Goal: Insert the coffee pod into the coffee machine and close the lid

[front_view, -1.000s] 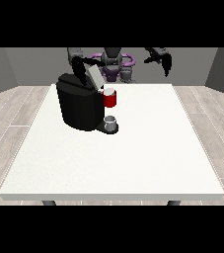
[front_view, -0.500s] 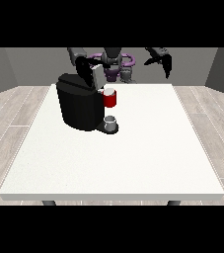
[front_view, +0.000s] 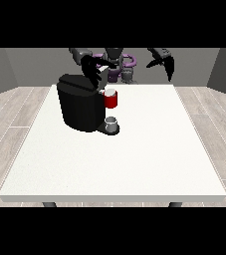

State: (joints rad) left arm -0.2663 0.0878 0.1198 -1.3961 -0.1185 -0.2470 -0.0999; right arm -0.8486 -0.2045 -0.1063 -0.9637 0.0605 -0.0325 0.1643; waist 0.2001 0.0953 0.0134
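Nearest the camera the white table (front_view: 134, 164) stretches bare, and toward its far left corner sits the coffee machine (front_view: 79, 107), a squat black block with a rounded top. Its front points to the view's right: there a red head (front_view: 111, 100) juts out, white on top, and below it a small grey cup (front_view: 112, 123) stands on the machine's dark base. The body runs longest from left to right, slightly angled toward the camera. Over the machine's top right, the hand at the view's left (front_view: 91, 72) hangs with dark fingers pointing down, right at the raised grey lid (front_view: 104, 75); whether they touch or grasp it, I cannot tell. The coffee pod itself cannot be picked out, perhaps hidden in the head. Farther back, the hand at the view's right (front_view: 163, 61) is up in the air off the table, fingers spread and hanging relaxed, holding nothing. The robot's torso is cut off at the top.
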